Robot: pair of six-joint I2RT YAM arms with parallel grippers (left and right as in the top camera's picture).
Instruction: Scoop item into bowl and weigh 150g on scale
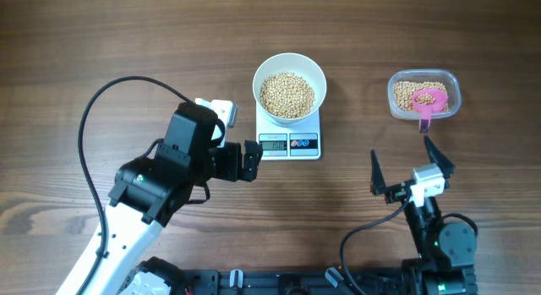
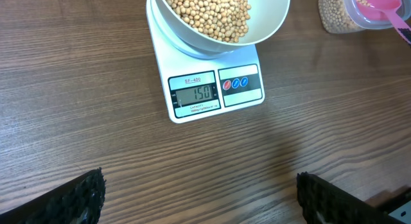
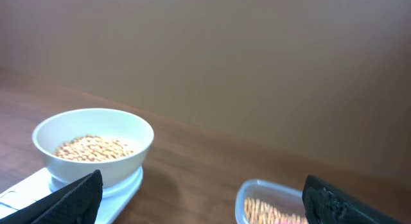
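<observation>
On the table [image 1: 84, 41] centre: scale [image 1: 289, 145] with the white bowl [image 1: 289, 63] sitting on its platform, beans [image 1: 286, 94] piled inside. Left wrist view shows the display reading 150.

Left arm: comes up from the near-left corner on a diagonal, with its black cable looping out to the left. Wrist is bent so the left gripper [image 1: 252, 162] points mostly down, at the table. It sits close to the scale with no contact. Jaws are spread fully, nothing between them; both fingers [image 2: 70, 201] sit at the bottom corners of its camera view with bare wood in the gap.

Right arm: folded up over its own base at the near-right. The right gripper [image 1: 399, 147] aims away from me toward the clear tub [image 1: 456, 96]. Jaws splayed in a wide V, holding nothing. Tips stop short of the pink scoop [image 1: 428, 99], which lies in the tub on the leftover beans, handle over the near rim. Its camera looks almost level across the table.
</observation>
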